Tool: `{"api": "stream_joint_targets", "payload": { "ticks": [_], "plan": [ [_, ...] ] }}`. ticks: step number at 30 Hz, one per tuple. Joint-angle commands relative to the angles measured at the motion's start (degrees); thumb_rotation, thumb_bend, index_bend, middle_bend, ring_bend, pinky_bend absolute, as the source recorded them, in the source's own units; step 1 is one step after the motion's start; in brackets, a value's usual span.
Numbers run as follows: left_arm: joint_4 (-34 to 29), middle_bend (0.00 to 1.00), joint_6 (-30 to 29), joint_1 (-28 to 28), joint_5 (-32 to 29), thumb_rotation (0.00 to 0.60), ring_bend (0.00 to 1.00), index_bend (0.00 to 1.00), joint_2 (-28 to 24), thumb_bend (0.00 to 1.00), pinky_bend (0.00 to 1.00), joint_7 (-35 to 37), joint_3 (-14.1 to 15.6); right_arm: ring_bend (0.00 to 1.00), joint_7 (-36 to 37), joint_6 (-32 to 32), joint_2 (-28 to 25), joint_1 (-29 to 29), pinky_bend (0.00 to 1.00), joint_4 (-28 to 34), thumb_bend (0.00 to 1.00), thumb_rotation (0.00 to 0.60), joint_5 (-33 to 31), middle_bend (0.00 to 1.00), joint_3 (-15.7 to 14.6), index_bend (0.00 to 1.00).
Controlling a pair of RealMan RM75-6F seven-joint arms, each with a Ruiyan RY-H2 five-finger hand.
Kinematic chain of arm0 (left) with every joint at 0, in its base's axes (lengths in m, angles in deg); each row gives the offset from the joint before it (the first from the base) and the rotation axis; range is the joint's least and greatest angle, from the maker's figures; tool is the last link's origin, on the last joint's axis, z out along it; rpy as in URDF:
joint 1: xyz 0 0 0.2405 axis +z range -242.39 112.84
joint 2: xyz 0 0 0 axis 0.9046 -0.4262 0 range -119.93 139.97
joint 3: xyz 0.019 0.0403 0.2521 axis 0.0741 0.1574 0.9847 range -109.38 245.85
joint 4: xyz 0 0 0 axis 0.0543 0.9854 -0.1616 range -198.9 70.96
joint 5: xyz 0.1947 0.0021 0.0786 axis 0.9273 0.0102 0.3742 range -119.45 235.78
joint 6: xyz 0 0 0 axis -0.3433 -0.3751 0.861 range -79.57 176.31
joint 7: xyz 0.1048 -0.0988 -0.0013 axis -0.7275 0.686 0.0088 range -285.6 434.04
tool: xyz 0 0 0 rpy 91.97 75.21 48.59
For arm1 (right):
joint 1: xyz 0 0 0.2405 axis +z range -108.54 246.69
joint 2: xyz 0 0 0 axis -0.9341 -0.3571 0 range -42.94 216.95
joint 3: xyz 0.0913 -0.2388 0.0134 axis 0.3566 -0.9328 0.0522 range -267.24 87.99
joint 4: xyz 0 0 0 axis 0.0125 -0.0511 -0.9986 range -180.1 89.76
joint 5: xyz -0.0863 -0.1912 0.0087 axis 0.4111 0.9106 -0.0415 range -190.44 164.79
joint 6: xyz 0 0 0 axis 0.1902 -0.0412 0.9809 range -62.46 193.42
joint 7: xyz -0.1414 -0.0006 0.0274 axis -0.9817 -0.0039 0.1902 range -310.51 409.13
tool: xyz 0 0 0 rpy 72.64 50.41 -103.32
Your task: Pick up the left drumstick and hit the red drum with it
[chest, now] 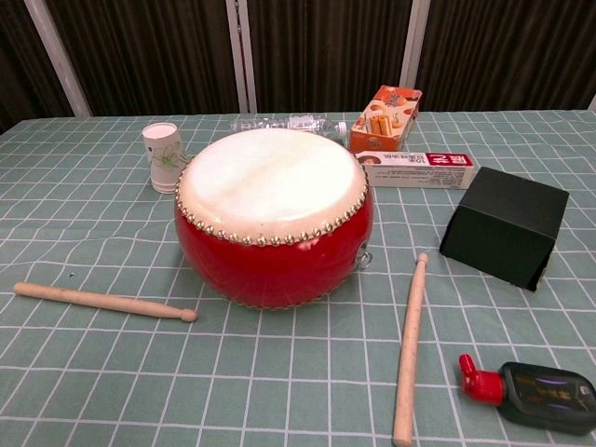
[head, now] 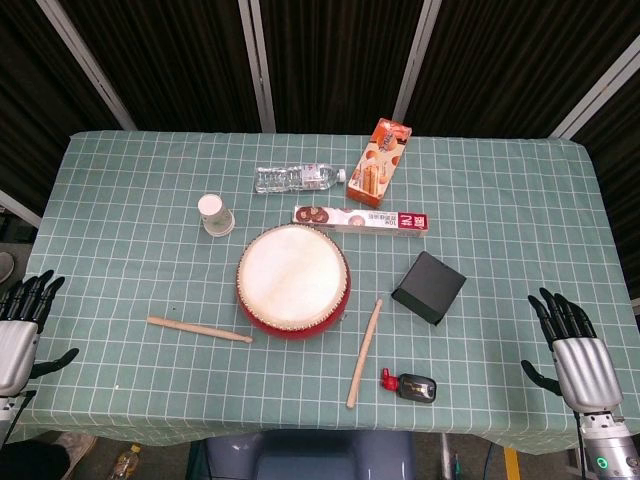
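The red drum (head: 293, 282) (chest: 274, 216) with a pale skin stands in the middle of the checked tablecloth. The left drumstick (head: 199, 329) (chest: 102, 302) lies flat to the drum's left, its tip pointing at the drum. A second drumstick (head: 365, 352) (chest: 409, 346) lies to the drum's right. My left hand (head: 22, 325) hovers at the table's left edge, fingers spread, holding nothing, well left of the left drumstick. My right hand (head: 574, 350) hovers at the right edge, fingers apart and empty. Neither hand shows in the chest view.
Behind the drum stand a paper cup (head: 214, 214) (chest: 165, 156), a lying water bottle (head: 297, 178), a snack box (head: 381, 161) (chest: 386, 118) and a long flat box (head: 362, 217) (chest: 415, 170). A black box (head: 428, 287) (chest: 505, 226) and a small black bottle with red cap (head: 408, 385) (chest: 533, 395) lie right.
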Motion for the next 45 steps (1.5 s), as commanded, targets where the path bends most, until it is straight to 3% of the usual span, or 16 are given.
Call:
{"api": "stream_joint_targets", "payload": {
  "ticks": [1,19,21,24,26,31,35,39,45],
  "plan": [
    [0.0,0.0,0.08,0.0,-0.08,0.6,0.0,0.0,-0.01,0.0,0.0,-0.02,0.01,0.0,0.05,0.1,-0.07,-0.03,0.12,0.07,0.25,0.6,0.04,0.0,0.01,0.0],
    [-1.12,0.0,2.83,-1.1,-0.01,0.6,0.0,0.0,-0.24,0.0,0.0,-1.33,0.71,0.0,-0.25,0.17,0.21,-0.03,0.12,-0.15,0.25,0.6,-0.11,0.0,0.17,0.0],
    [-1.59,0.0,3.85,-1.6,-0.31,0.6,0.0,0.0,-0.42,0.0,0.04,-2.23,0.69,0.0,-0.31,0.21,0.24,-0.05,0.12,-0.18,0.25,0.6,0.03,0.0,0.1,0.0],
    [-2.4,0.01,5.97,-2.8,-1.43,0.6,0.02,0.0,-0.5,0.0,0.17,-4.02,0.21,0.0,-0.26,0.19,0.13,-0.09,0.12,-0.04,0.25,0.6,-0.01,0.0,0.06,0.0],
    [-3.34,0.09,8.07,-3.86,-2.82,0.6,0.11,0.0,-0.41,0.0,0.27,-5.36,-0.23,0.0,-0.32,0.2,0.02,-0.07,0.12,0.19,0.25,0.6,0.04,0.0,0.07,0.0],
    [-5.25,0.62,13.35,-7.18,-5.79,0.6,0.57,0.22,0.65,0.02,0.61,-10.71,-1.4,0.0,-0.15,0.13,0.06,-0.06,0.12,0.06,0.25,0.6,0.06,0.0,0.02,0.0],
    [-5.7,0.93,17.57,-10.27,-8.99,0.6,0.86,0.34,3.1,0.08,0.79,-15.79,-2.66,0.0,0.07,0.12,-0.03,-0.04,0.12,0.1,0.25,0.6,-0.02,0.0,0.08,0.0],
    [-5.72,1.0,21.05,-12.74,-13.62,0.6,0.99,0.43,6.05,0.13,0.89,-20.27,-3.72,0.0,0.35,0.04,-0.11,-0.02,0.12,0.08,0.25,0.6,-0.06,0.0,0.07,0.0],
    [-3.72,1.0,23.59,-15.53,-20.07,0.6,1.0,0.47,10.67,0.19,0.95,-27.14,-4.52,0.0,0.96,0.11,-0.25,-0.12,0.12,0.11,0.25,0.6,-0.13,0.0,0.02,0.0]
  ]
}}
